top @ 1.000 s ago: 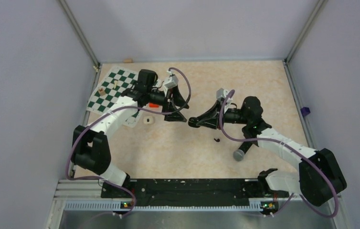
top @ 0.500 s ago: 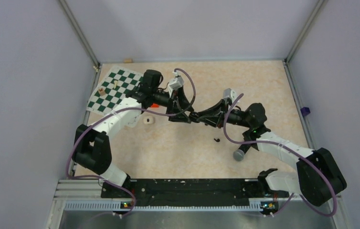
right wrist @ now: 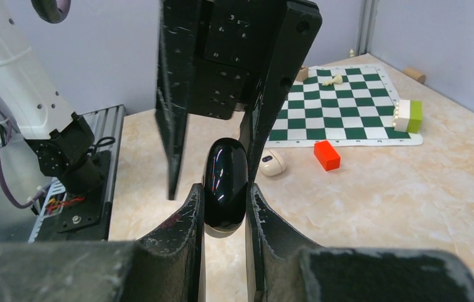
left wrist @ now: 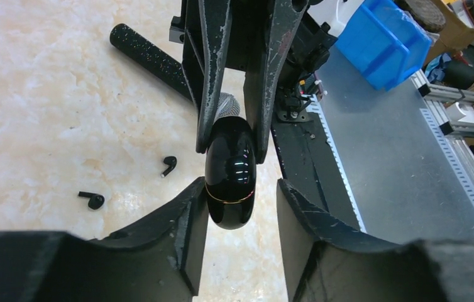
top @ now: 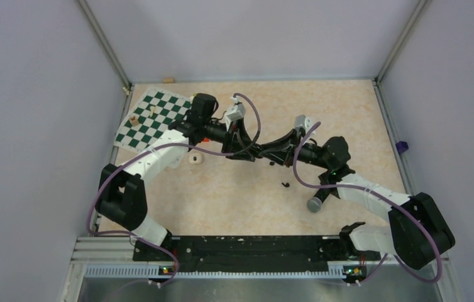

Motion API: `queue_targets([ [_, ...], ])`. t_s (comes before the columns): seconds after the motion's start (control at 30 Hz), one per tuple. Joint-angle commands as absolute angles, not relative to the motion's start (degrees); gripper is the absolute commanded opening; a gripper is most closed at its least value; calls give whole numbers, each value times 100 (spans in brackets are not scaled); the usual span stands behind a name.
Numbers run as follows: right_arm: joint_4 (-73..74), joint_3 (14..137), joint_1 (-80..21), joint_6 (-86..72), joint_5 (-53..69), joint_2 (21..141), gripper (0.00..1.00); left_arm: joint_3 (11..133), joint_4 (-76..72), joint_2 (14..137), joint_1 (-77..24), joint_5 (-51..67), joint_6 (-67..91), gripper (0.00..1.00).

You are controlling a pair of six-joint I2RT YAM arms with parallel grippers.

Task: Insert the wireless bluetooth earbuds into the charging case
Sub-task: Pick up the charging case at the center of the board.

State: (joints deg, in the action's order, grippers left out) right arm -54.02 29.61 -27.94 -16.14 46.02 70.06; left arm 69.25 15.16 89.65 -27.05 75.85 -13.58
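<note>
Charging case (left wrist: 229,182) is hanging above the table (left wrist: 46,113) in the left wrist view. Its lid is shut, and the right gripper (left wrist: 229,150) is pinching its upper half firmly. The left gripper (left wrist: 241,187) is bracketing the lower half with its jaws partly open: one finger is touching the shell, the other is standing just clear. Both earbuds (left wrist: 169,165) are lying loose on the table, not far from the microphone (left wrist: 149,56).

The right wrist view is showing the same thing: its own jaws are clamping the charging case, while only one left finger is meeting it.

From the top camera the two grippers are meeting tip to tip at mid-table, with the case hardly showing between them.

Judging by this, the step in hand is passing the case from the right gripper to the left. The next move is calling for the left jaws to seat squarely on the free half without knocking it out of the right grip.
</note>
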Motion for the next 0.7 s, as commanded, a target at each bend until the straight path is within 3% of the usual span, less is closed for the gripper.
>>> queue_targets([
  [0.0,-5641,3006,-2780,-1556,4581,7039,1,6915,1412,8887,-2731,7691,-1405,43],
  [0.07,-5663,3009,-2777,-1567,4610,7053,2,6912,1415,8875,-2740,7669,-1414,30],
  [0.17,-5656,3030,-2777,-1576,4663,7039,3,6910,1454,8828,-2757,7554,-1485,2],
  [0.23,-5634,3050,-2777,-1580,4713,7026,6,6899,1512,8807,-2782,7492,-1563,0],
  [0.57,-5738,3129,-2769,-2051,4895,7045,67,7087,2325,8844,-2942,6966,-2443,0],
  [0.67,-5745,3134,-2773,-2018,4870,7051,73,7124,2478,8870,-3012,6865,-2617,0],
])
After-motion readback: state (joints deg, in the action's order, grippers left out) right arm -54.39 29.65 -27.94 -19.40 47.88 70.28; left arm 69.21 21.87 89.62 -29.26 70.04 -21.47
